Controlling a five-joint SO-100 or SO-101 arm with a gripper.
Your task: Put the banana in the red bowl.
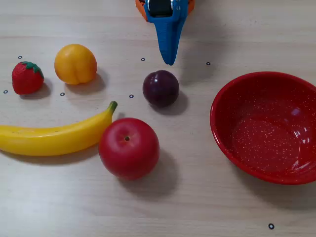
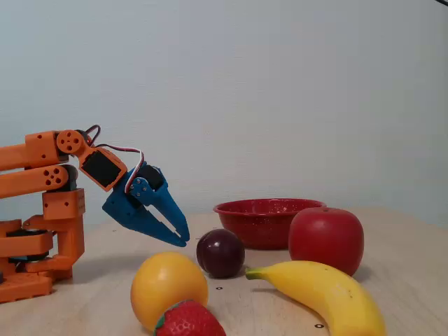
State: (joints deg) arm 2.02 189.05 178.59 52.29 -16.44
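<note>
Banana untouched on the table, reach not yet begun; gripper empty above the far edge of the fruit.

Banana lies lengthwise at the near left in the top-down fixed view, a long glossy yellow curve with its green stem tip pointing right and up, close beside or touching the red apple; its other end runs out of frame. Farther back on the left sit a strawberry and an orange fruit, then a dark plum at centre. The blue gripper hangs just beyond the plum with its jaws drawn nearly together and nothing between them, as the side fixed view also shows. Judging from this, the next move calls for swinging left past the plum, opening wide and coming down across the banana's middle, clear of the apple. The red bowl waits empty at the right.
</note>
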